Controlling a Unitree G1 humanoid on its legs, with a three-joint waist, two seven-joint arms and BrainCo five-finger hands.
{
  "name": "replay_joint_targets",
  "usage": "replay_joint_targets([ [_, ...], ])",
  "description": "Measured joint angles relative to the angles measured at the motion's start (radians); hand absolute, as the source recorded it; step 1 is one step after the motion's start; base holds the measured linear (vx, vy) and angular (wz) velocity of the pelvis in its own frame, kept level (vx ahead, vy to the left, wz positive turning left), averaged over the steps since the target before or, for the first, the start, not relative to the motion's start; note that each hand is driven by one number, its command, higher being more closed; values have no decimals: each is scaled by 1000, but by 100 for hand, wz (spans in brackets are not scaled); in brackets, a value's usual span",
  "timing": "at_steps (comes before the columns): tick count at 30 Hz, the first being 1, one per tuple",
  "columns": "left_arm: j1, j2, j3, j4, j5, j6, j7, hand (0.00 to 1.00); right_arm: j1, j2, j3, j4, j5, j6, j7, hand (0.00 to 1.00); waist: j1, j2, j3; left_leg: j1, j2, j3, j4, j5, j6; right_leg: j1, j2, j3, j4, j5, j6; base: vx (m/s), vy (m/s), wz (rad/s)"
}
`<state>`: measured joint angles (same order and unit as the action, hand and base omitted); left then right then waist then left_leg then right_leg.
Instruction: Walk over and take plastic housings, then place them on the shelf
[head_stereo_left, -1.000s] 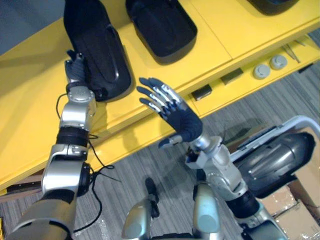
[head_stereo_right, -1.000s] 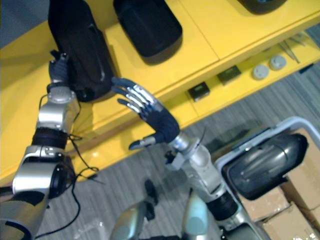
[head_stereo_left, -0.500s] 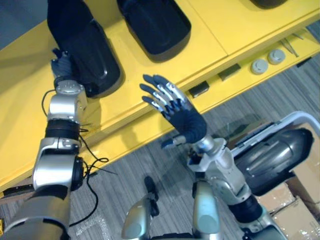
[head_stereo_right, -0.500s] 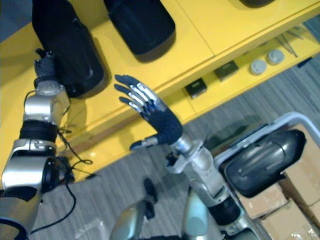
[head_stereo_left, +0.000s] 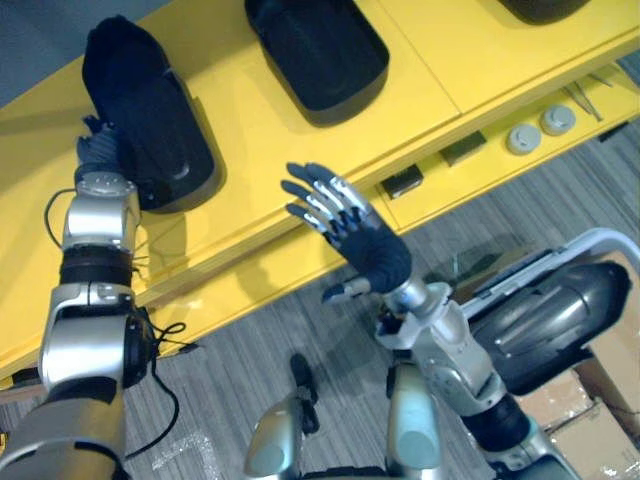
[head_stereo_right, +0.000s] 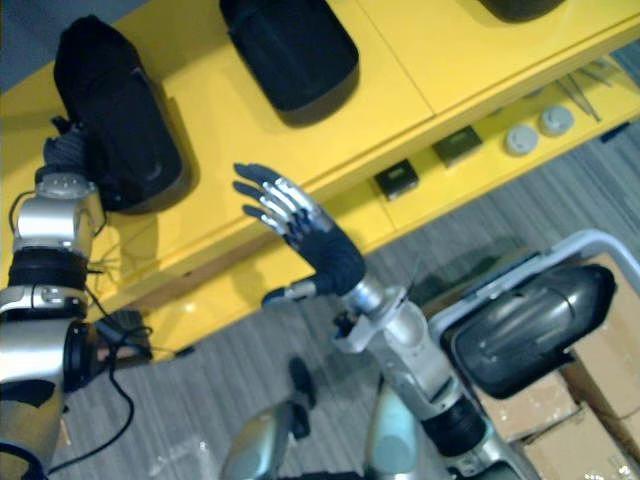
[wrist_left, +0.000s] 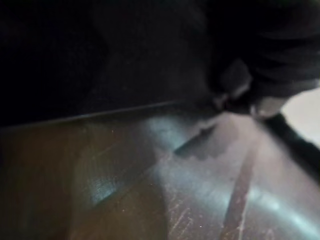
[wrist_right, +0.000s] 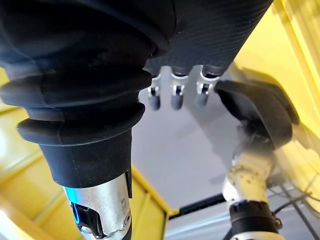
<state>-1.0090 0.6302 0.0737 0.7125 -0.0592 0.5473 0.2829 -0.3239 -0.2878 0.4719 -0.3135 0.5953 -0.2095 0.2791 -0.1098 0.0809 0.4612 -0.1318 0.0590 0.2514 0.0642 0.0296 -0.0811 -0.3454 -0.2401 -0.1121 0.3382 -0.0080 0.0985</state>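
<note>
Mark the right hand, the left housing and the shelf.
right hand (head_stereo_left: 372, 248): left eye view, dark cover.
left housing (head_stereo_left: 150, 115): left eye view, middle of its shell.
shelf (head_stereo_left: 255, 140): left eye view, bare yellow top.

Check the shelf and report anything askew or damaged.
Nothing stands out. The housing at the left hand and the second housing beside it both lie flat on the yellow shelf, roughly square to its front edge, with no visible damage. The right hand is open in the air, holding nothing.
</note>
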Motion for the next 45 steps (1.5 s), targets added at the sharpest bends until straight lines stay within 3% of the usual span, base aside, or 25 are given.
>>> replay_joint_targets([
  [5,0,0,-1,0,-3,2,6,0,2,-10,0,0,0,0,-20,0,5,5,-4,0,-1,-3,0,2,0,2,-2,-3,0,1,1,0,0,0],
  [10,0,0,-7,38,-23,0,77,0,9,-31,2,1,-1,0,-29,0,5,11,-14,-8,7,-16,1,4,-4,11,-1,-17,-12,3,3,3,-2,6],
  [16,-1,0,-6,89,-141,-3,265,0,36,-33,-2,3,0,-5,-41,0,10,5,-27,-1,19,-23,1,3,-9,27,14,-20,-28,5,1,16,-16,2],
  [20,-1,0,8,108,-222,-57,395,0,46,-34,-10,4,0,-12,-42,0,9,3,-28,7,22,-17,1,1,-12,34,17,-16,-34,8,1,11,-4,-6],
  [22,-1,0,38,110,-259,-128,458,0,48,-33,-9,5,0,-14,-40,0,6,-3,-31,11,23,-11,1,0,-12,35,19,-11,-34,8,1,5,-10,-7],
  [24,-3,0,42,110,-289,-269,516,0,75,-32,-17,5,0,-33,-37,0,-3,-12,-37,28,25,-7,-3,-1,-14,53,23,-10,-42,9,2,17,-9,-6],
  [25,-4,1,43,109,-288,-293,525,0,84,-31,-19,5,0,-36,-37,0,-8,-15,-38,35,25,-6,-3,-2,-15,64,24,-11,-47,10,3,26,-6,-7],
  [27,-7,1,43,84,-296,-433,541,0,127,-28,-29,6,-2,-62,-9,0,-15,-22,-57,68,25,1,-10,-8,-22,101,33,-12,-71,11,5,29,3,-9],
  [28,-8,1,42,74,-300,-473,542,0,137,-27,-32,8,-3,-68,-1,0,-17,-24,-71,70,25,2,-16,-8,-22,103,34,-13,-78,11,5,32,12,-8],
  [29,-8,1,39,46,-317,-573,541,0,153,-25,-39,8,-9,-81,13,0,-18,-25,-99,71,25,4,-24,-8,-22,107,35,-17,-94,14,8,66,13,-3],
  [31,-4,0,40,-58,-311,-710,530,0,156,-15,-66,11,-51,-104,31,0,-22,-24,-117,110,26,3,-40,-8,-21,157,43,-25,-125,28,9,68,5,-3],
  [35,125,-9,65,-343,-215,-873,471,0,156,2,-93,25,-121,-119,20,0,-17,-11,-193,157,27,-4,-68,-9,-19,227,48,-52,-184,37,16,78,15,4],
  [39,406,-86,162,-668,-157,-959,379,0,156,15,-94,69,-165,-124,-5,0,3,18,-265,204,30,-44,-96,-9,-19,324,53,-108,-253,42,24,98,10,33],
  [42,730,-228,240,-884,-152,-953,276,0,162,30,-90,100,-218,-105,-21,0,53,24,-299,223,35,-92,-97,-10,-19,409,60,-170,-319,57,29,37,-18,45],
  [45,997,-354,260,-964,-106,-932,210,0,169,47,-88,138,-218,-87,-20,0,105,-6,-321,219,36,-133,-97,-13,-22,459,73,-222,-380,70,26,-10,-32,40],
])
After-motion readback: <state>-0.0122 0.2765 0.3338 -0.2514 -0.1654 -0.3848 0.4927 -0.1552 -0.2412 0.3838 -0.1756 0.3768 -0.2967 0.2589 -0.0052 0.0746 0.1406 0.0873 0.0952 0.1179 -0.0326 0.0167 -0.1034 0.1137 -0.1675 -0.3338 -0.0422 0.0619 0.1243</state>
